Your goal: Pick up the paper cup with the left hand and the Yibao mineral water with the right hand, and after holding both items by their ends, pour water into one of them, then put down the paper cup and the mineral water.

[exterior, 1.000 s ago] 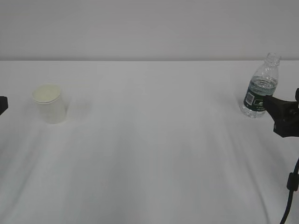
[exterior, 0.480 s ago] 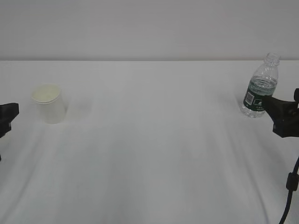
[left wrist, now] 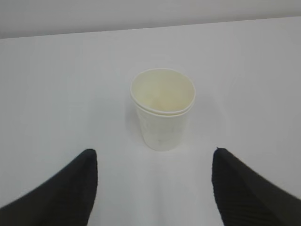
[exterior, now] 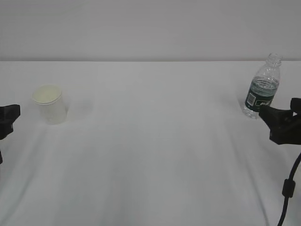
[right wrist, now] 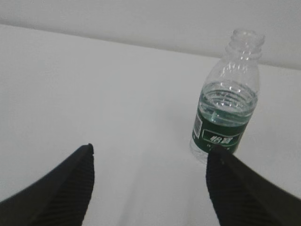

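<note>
Tabletop [exterior: 150,155]: white, carrying both items.
Yibao mineral water [exterior: 262,87]: upright at far right, capless, just ahead of the right end effector [right wrist: 150,188], offset toward its right finger; jaws apart, empty.
Paper cup [left wrist: 162,108]: upright at left, centred ahead of the left end effector [left wrist: 153,188]; jaws apart, empty.

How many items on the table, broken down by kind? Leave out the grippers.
Small white tapered paper cup: 1 (the left wrist view shows a doubled rim, so it may be two nested cups; cannot tell)
Small clear ribbed plastic bottle with dark green label, no cap: 1
Total: 2
</note>
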`<state>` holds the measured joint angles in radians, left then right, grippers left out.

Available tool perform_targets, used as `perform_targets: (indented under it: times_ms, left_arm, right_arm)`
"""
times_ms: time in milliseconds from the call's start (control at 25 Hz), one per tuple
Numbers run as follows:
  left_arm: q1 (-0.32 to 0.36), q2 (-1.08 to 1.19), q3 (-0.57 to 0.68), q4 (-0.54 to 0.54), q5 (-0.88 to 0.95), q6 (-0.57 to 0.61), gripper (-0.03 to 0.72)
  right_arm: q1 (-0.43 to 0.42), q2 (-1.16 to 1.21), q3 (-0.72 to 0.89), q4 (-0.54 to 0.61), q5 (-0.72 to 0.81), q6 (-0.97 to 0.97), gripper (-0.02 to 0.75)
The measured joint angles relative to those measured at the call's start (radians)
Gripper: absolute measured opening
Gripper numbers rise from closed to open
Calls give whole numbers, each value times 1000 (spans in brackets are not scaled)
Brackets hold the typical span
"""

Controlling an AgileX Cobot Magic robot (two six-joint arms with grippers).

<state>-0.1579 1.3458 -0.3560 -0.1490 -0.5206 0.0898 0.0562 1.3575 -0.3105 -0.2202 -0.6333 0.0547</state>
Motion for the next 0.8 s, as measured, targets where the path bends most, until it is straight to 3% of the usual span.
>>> perform_targets:
  times_ms: [320,600,800]
  left_arm:
    - [0,0,67,0,-101,0,538]
    - [0,0,92,-2,-133,-19,534]
    - [0,0,124,-2,-169,-42,533]
  right_arm:
    - [0,180,6,8,-194,13,561]
    - [0,266,121,123,-478,5,561]
    - [0,303,165,186,-497,1,561]
